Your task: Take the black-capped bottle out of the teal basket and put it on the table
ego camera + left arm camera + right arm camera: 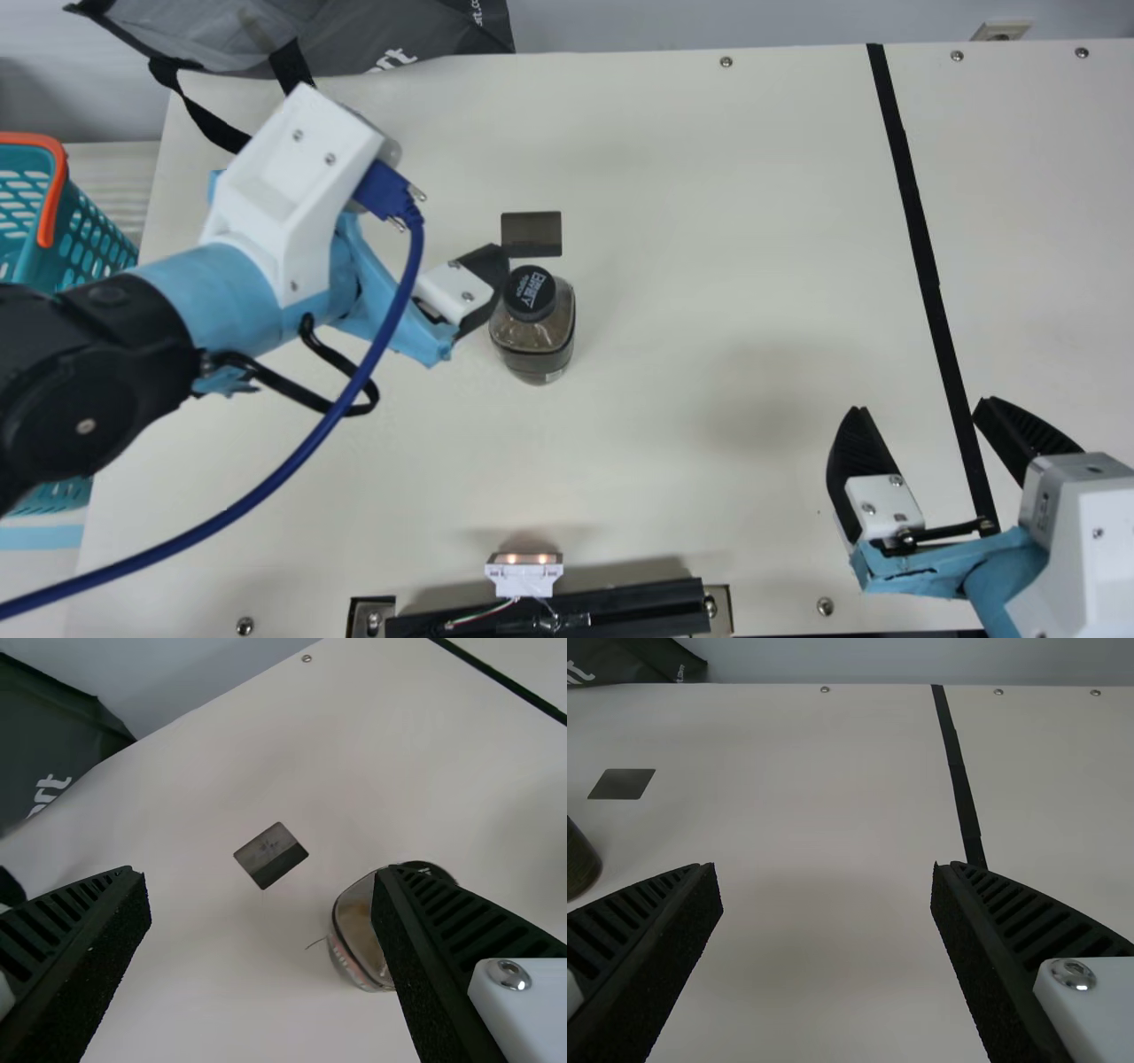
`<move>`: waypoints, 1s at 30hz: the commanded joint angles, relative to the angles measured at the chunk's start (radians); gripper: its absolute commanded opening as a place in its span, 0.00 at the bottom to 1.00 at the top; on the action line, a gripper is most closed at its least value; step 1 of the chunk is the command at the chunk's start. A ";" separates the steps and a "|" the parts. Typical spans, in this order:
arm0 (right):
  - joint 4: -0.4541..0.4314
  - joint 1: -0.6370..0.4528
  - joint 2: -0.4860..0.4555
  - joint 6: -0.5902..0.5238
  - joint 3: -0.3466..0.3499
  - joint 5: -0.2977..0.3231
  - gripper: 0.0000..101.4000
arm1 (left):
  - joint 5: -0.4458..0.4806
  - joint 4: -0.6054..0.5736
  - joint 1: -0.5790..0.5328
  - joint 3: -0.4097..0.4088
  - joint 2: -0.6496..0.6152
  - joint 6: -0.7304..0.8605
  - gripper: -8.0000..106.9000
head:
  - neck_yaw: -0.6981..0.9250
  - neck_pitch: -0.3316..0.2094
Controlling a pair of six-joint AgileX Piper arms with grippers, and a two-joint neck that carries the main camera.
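Left hand [493, 276] hangs open, perhaps touching the bottle [534, 338] on the cream table [691, 230].

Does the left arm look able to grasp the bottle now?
Probably not without shifting: the left gripper is open and close, but the bottle sits toward one finger, not centred between both.

From my distant seat, the main view looks steeply down from the neck on the cream table [673, 159] and takes the widest part. The left wrist view looks slantwise over it from close to the black-capped bottle [533, 332]; the right wrist view, farther from this bottle, faces the far edge more straight. All three share the dark rectangle [532, 235], black tape strip [922, 248] and grey bag [443, 27].
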 commanded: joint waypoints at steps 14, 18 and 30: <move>0.000 0.000 0.000 0.000 0.000 0.000 0.90 | -0.047 0.105 0.077 0.078 -0.084 -0.119 1.00 | 0.008 -0.004; 0.000 0.000 0.000 0.000 0.000 0.000 0.90 | -0.059 0.135 0.091 0.101 -0.106 -0.164 1.00 | 0.008 -0.004; 0.000 0.000 0.000 0.000 0.000 0.001 0.90 | -0.079 0.230 0.144 0.177 -0.182 -0.296 1.00 | 0.008 -0.004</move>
